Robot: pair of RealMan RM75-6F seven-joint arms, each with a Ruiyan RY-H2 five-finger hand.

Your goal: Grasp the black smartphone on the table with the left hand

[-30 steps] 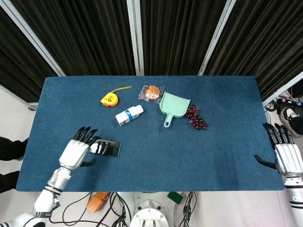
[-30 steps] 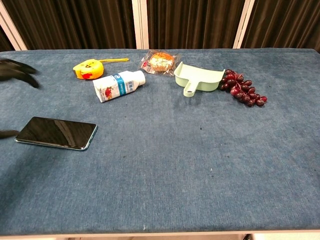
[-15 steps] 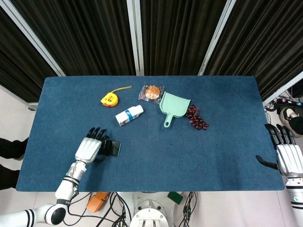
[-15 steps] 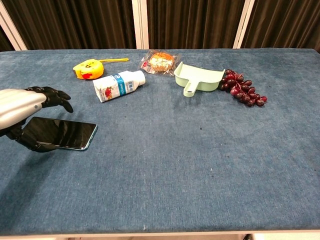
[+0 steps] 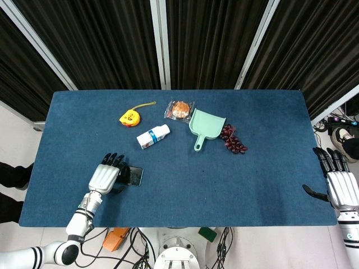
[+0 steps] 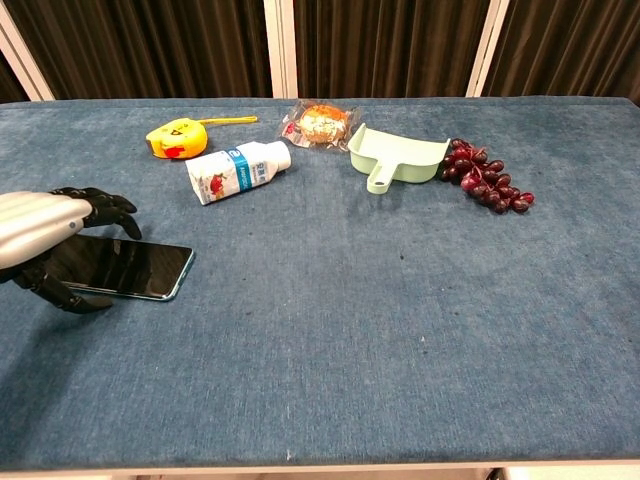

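The black smartphone [image 6: 130,268] lies flat on the blue table near its front left; in the head view only the smartphone's right end [image 5: 135,176] shows past my left hand. That left hand [image 5: 105,176] is down at the phone's left half. In the chest view the left hand [image 6: 35,235] has its fingers arched over the far edge and its thumb by the near edge, straddling the phone without clearly clamping it. My right hand [image 5: 342,186] hangs off the table's right edge with fingers spread and nothing in it.
Toward the back lie a yellow tape measure [image 6: 173,137], a small white bottle [image 6: 238,170] on its side, a wrapped pastry [image 6: 320,123], a green dustpan [image 6: 398,155] and dark grapes [image 6: 487,178]. The table's front edge [image 5: 168,225] runs close behind my left hand.
My left hand has come down at the phone's left half, with fingers and thumb straddling it. The phone and right hand have stayed put.
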